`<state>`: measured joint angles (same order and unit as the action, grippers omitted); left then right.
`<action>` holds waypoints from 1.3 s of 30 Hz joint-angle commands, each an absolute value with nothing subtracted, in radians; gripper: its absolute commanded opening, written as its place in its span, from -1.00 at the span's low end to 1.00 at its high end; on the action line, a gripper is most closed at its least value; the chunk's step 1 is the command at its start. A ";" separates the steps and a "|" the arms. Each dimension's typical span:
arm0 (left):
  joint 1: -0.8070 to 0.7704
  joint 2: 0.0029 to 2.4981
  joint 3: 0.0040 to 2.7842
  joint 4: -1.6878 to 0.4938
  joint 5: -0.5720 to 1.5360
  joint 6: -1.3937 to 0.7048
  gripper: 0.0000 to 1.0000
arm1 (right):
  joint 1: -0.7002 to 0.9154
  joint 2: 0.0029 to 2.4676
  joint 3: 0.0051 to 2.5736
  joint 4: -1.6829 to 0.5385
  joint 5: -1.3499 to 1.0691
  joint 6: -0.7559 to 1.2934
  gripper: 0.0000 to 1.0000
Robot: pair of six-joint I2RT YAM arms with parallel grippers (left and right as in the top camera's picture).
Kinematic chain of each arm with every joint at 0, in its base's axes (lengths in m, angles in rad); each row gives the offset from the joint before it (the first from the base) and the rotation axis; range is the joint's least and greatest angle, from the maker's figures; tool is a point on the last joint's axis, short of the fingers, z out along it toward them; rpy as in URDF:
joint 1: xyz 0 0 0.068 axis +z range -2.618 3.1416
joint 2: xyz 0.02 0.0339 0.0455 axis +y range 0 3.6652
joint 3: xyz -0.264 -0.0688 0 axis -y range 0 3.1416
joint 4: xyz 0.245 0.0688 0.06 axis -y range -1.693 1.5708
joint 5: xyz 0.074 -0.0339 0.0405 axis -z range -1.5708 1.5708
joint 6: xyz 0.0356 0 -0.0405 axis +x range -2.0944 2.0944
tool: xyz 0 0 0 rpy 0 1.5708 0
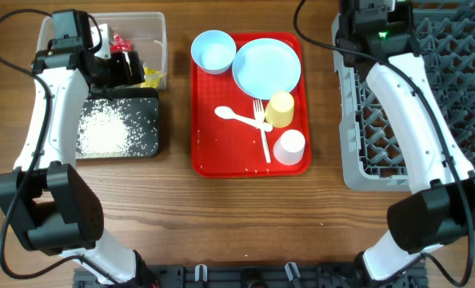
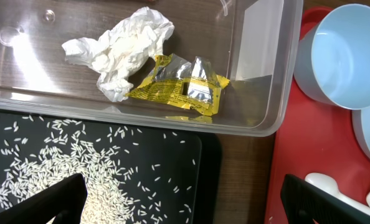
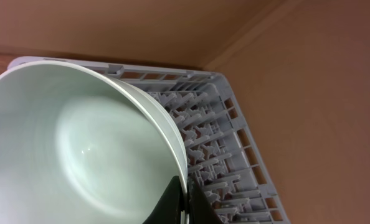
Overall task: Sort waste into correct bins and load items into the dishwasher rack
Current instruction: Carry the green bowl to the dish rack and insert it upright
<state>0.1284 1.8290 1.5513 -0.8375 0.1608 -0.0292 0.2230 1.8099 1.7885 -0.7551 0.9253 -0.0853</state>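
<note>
1. The yellow wrapper is crumpled, with its silver inner side showing. Any print on it is too small to read.
2. At the centre of the wooden table lies a red tray. On it, a second bowl sits at 11 o'clock and a plate at 1 o'clock. A yellow cup is at 3 o'clock and a white cup at 5 o'clock. A white spoon and fork cross in the middle.
3. A clear tub stands at 10 o'clock on the table, partly covered by the left arm in the overhead view. It holds the yellow wrapper, a white tissue touching it, and a red wrapper.
4. A black tray sits just beside the tub on its 6 o'clock side, strewn with rice.
5. The left gripper hovers over the black tray by the tub's edge. Its fingers are spread wide with nothing between them.
6. The right gripper is pinched on the rim of a bowl. The bowl is pale, glossy, empty and tilted.
7. The bowl hangs over the grey lattice rack, which stands at 3 o'clock on the table. The right arm crosses the rack.
</note>
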 commanded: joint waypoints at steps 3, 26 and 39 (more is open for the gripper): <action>0.131 1.818 1.558 -0.835 0.155 -0.035 1.00 | 0.190 1.810 1.785 -0.738 0.942 -0.094 -0.91; 0.131 1.818 1.558 -0.835 0.155 -0.035 1.00 | 0.030 2.017 1.785 -0.244 0.742 -0.630 -0.91; 0.131 1.818 1.558 -0.835 0.155 -0.035 1.00 | 0.029 2.169 1.785 -0.239 0.781 -0.634 -0.92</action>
<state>0.1284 1.8290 1.5513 -0.8375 0.1604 -0.0292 0.0280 2.1372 1.7866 -0.2451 0.7486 -0.6231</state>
